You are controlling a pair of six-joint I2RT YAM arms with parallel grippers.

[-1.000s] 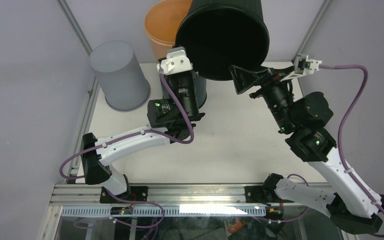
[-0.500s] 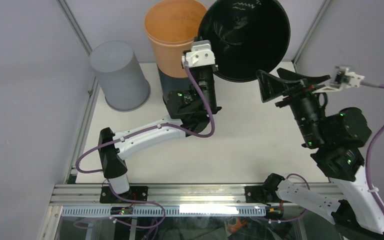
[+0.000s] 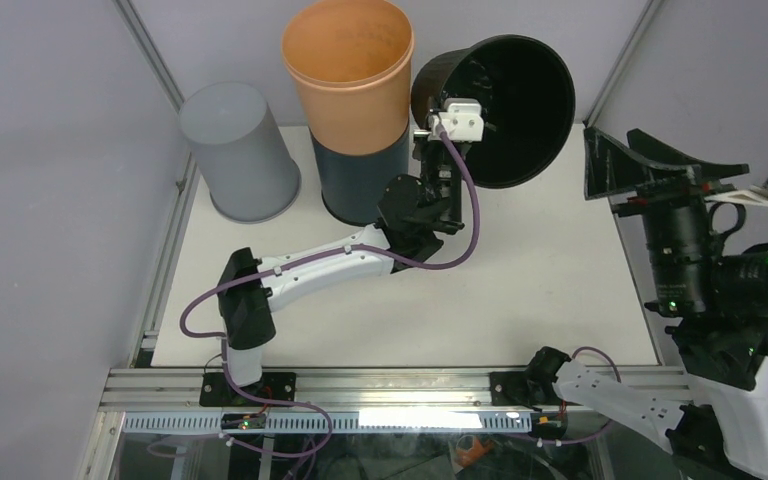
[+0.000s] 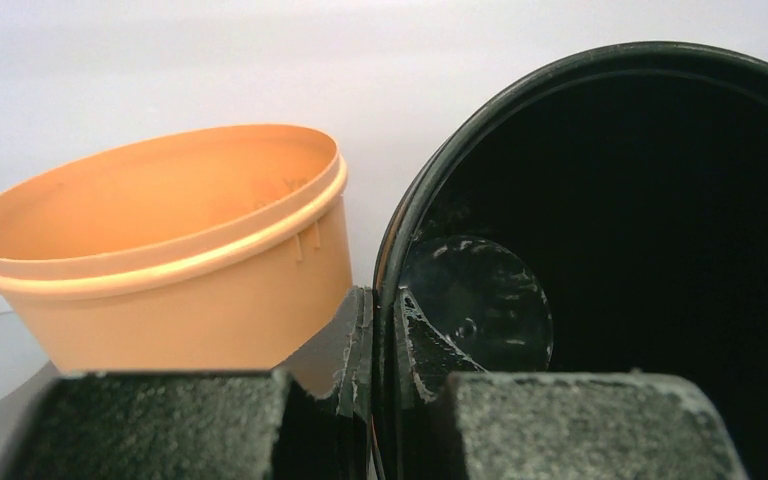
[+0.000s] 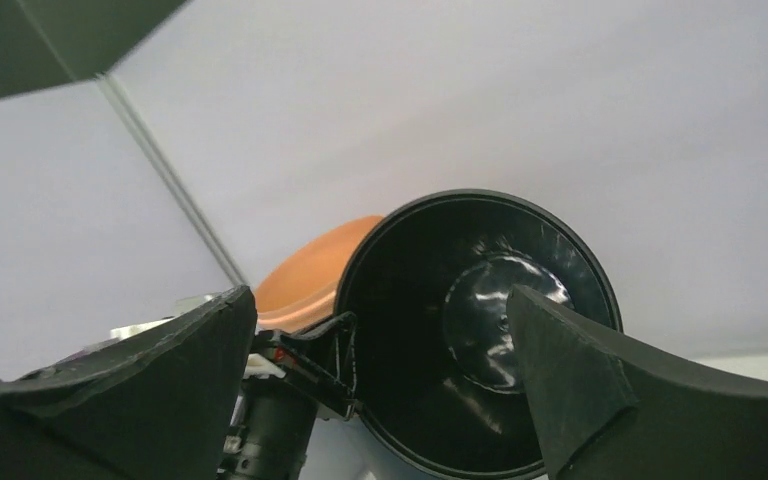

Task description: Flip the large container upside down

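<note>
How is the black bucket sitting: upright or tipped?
Tipped sideways: black bucket shows its open mouth and inside bottom, left gripper pinching its rim.

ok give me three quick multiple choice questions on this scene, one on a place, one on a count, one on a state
1. The orange container stands: A stacked on the dark container; B alone at the front edge; C upside down.
2. How many containers show in the top view? A two; B four; C six.
3. The left hand is: A wide open; B shut on the rim of the black container; C out of view.

Answers: 1 A, it stands directly over the dark one. 2 B, the grey container, orange, dark and black. 3 B, the left wrist view shows its fingers pinching the rim.
</note>
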